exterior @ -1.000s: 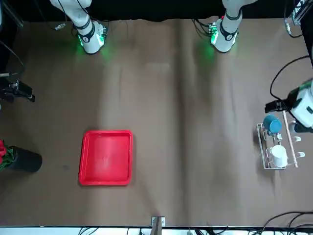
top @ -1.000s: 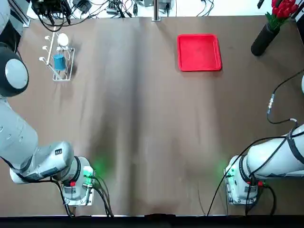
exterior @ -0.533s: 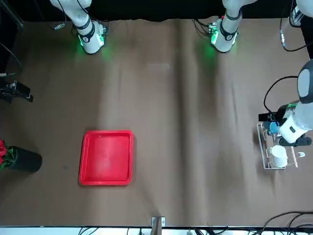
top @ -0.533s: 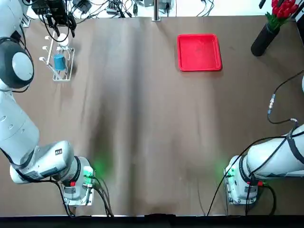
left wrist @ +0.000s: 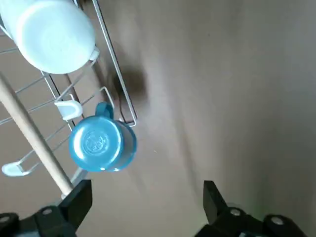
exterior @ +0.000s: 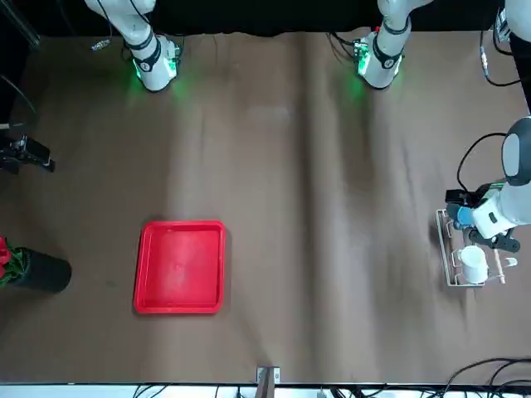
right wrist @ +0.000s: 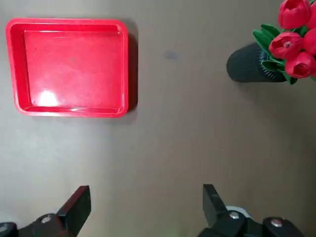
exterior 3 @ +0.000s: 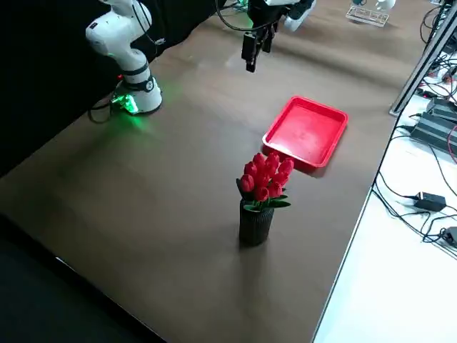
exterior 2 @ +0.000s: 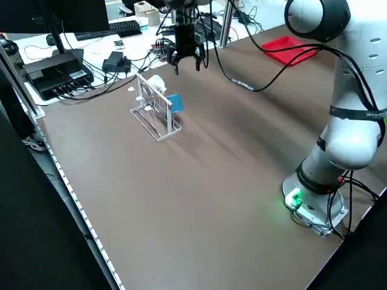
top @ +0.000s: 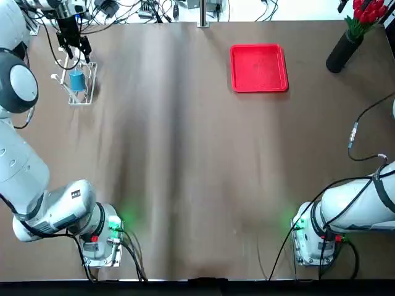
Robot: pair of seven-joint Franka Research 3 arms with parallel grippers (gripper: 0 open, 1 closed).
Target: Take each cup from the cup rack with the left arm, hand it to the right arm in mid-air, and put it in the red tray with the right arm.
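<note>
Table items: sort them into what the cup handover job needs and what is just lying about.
Job: blue cup, white cup, rack, red tray, left gripper open above the rack, right gripper open.

Lying about: vase of red tulips, cables at the far edge.

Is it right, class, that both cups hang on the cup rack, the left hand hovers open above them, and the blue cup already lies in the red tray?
Not quite. The red tray holds nothing, as the top view shows. The blue cup hangs on the cup rack beside the white cup, and the left hand hovers open above them.
</note>
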